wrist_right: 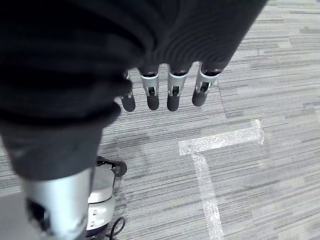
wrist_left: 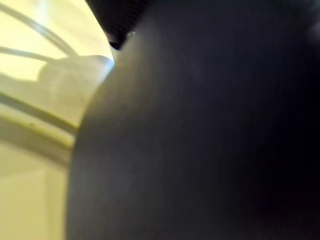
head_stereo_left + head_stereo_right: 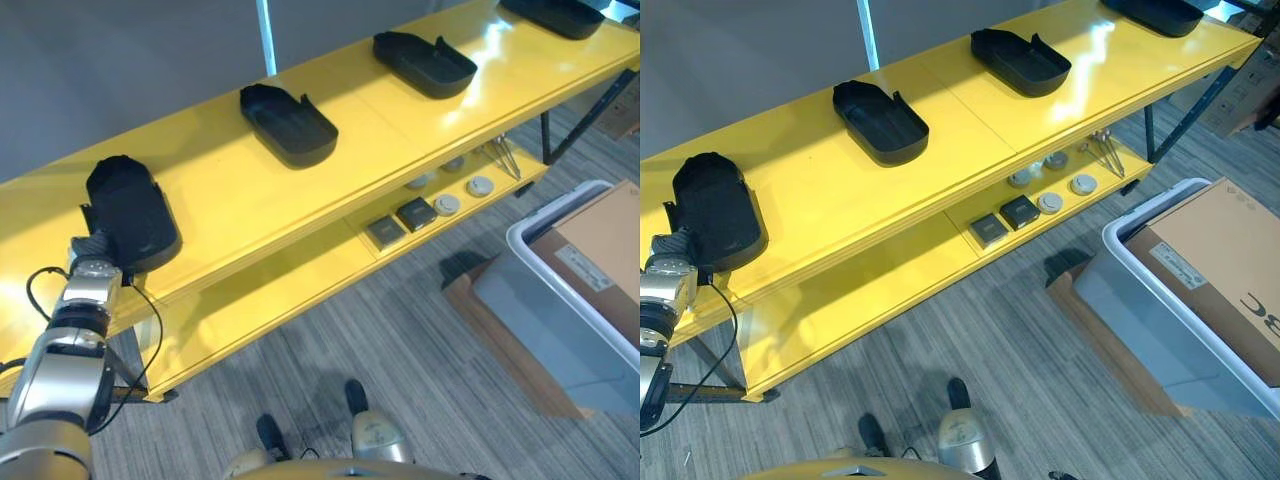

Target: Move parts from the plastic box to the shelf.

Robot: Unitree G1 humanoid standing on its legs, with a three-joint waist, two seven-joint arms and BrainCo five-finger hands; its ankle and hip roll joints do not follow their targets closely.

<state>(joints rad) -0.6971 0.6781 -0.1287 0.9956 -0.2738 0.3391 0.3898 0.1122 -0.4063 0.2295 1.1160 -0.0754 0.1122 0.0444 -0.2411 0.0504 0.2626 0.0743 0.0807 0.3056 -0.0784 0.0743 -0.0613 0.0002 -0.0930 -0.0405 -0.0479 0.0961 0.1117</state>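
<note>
Left hand (image 3: 92, 247) sat at the shelf's (image 3: 250, 200) front left edge against the black part (image 3: 130, 212) resting on the top board; whether its fingers clasped it could not be told. Releasing well would probably mean easing off without dragging the part forward over the edge. Three more parts lay spaced along the board. Its wrist view gave just dark plastic pressed close, while the right wrist view showed the right hand (image 1: 170, 92), fingers relaxed and straight, above carpet. The plastic box (image 3: 1160, 330) stood on the floor in front of the shelf, at right.

Cardboard box (image 3: 1225, 265): sits inside the bin at right.
Floor (image 3: 400, 370): grey striped carpet.
Tape mark (image 1: 215, 150): pale, perhaps worn, on carpet.
</note>
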